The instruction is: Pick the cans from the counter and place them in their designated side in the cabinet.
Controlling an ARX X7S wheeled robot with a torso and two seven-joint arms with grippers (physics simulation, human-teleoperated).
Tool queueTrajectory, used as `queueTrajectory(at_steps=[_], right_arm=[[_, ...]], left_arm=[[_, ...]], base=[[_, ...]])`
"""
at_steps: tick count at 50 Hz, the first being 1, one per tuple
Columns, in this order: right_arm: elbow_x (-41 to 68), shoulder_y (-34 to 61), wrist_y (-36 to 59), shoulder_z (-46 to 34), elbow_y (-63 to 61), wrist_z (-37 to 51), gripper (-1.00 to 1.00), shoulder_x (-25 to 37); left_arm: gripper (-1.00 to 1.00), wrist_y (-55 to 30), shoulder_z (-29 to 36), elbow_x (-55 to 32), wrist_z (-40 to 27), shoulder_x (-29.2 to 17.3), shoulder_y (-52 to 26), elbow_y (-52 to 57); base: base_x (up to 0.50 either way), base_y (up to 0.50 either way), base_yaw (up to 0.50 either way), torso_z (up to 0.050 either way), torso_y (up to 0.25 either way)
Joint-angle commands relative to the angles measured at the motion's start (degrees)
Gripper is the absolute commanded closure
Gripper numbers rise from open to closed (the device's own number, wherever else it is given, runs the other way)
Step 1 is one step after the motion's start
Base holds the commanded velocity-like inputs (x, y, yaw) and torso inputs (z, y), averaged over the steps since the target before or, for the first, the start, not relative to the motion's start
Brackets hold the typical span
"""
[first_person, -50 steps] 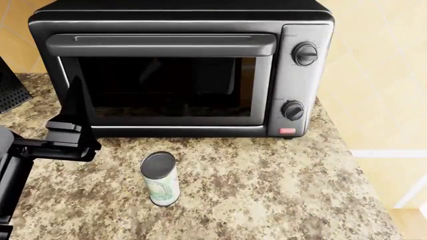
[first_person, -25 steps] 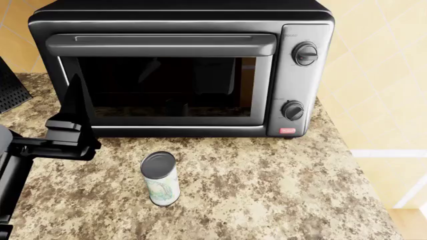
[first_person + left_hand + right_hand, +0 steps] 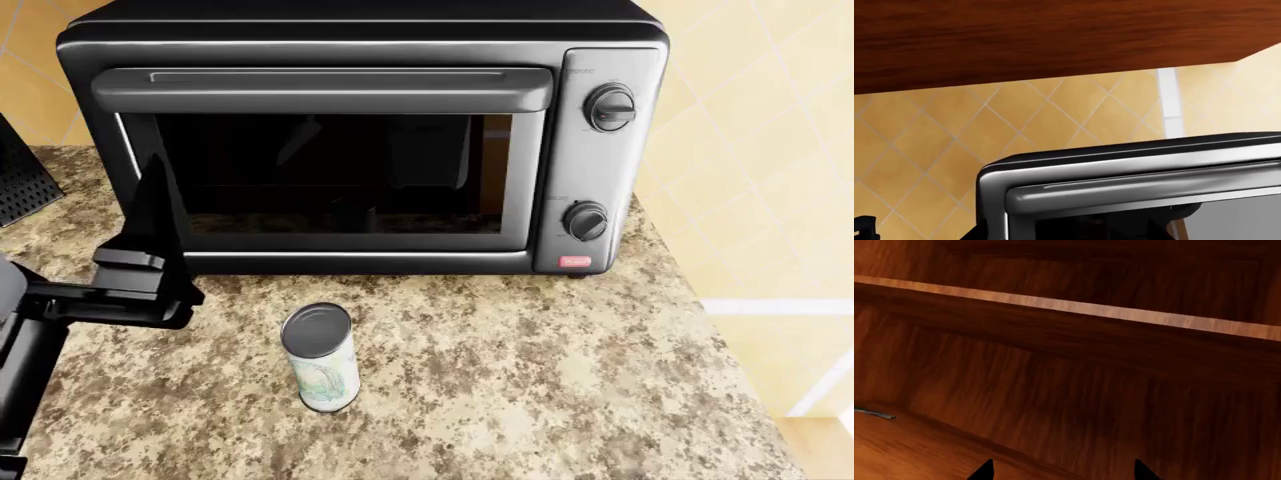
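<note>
Head view: left jaws (image 3: 147, 240) point up toward the toaster oven (image 3: 360, 135); their spacing cannot be told. Slim can (image 3: 320, 357) stands upright on the surface (image 3: 561, 380), near and apart. Right jaws (image 3: 1062, 471) stand wide, empty, before cabinet wood (image 3: 1074, 390).

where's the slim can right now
In the head view the slim can stands upright on the counter, in front of the toaster oven, apart from the left gripper.
</note>
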Motion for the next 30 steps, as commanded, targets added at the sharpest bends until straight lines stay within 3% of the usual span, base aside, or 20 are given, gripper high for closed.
queueTrajectory(at_steps=[1, 7, 11, 13, 18, 21, 30], right_arm=[[4.4, -2.9, 7.3, 2.6, -13.8, -4.2, -1.00, 0.3], [1.4, -3.9, 8.5, 5.9, -15.2, -10.9, -1.00, -1.4], [4.9, -4.7, 8.5, 8.7, -14.5, -11.6, -1.00, -1.5], [22.0, -8.1, 8.4, 10.5, -15.6, 5.6, -1.00, 8.0], [65.0, -10.1, 8.2, 13.1, -14.4, 47.2, -1.00, 11.3], [90.0, -11.8, 7.9, 14.2, -14.4, 51.4, -1.00, 11.6], [106.8, -14.9, 6.0, 15.9, -13.7, 61.0, -1.00, 11.7]], left_arm=[[-1.00, 0.6, -0.3, 0.3, 0.2, -0.2, 1.2, 0.5], [-1.00, 0.9, -0.6, 0.2, 0.3, -0.5, 1.4, 0.3], [-1.00, 1.0, -0.6, 0.3, 0.3, -0.7, 1.6, 0.3], [-1.00, 1.0, -0.5, 0.4, 0.3, -0.7, 1.6, 0.3], [-1.00, 1.1, -0.2, 0.5, 0.2, -0.7, 1.5, 0.1], [-1.00, 1.1, 0.0, 0.7, 0.3, -0.7, 1.3, -0.1], [-1.00, 1.3, 0.1, 0.6, -0.1, -0.7, 1.5, 0.0]], base=[[0.00, 0.00, 0.00, 0.000, 0.000], [0.00, 0.00, 0.00, 0.000, 0.000], [0.00, 0.00, 0.00, 0.000, 0.000], [0.00, 0.00, 0.00, 0.000, 0.000], [0.00, 0.00, 0.00, 0.000, 0.000], [0.00, 0.00, 0.00, 0.000, 0.000], [0.00, 0.00, 0.00, 0.000, 0.000]])
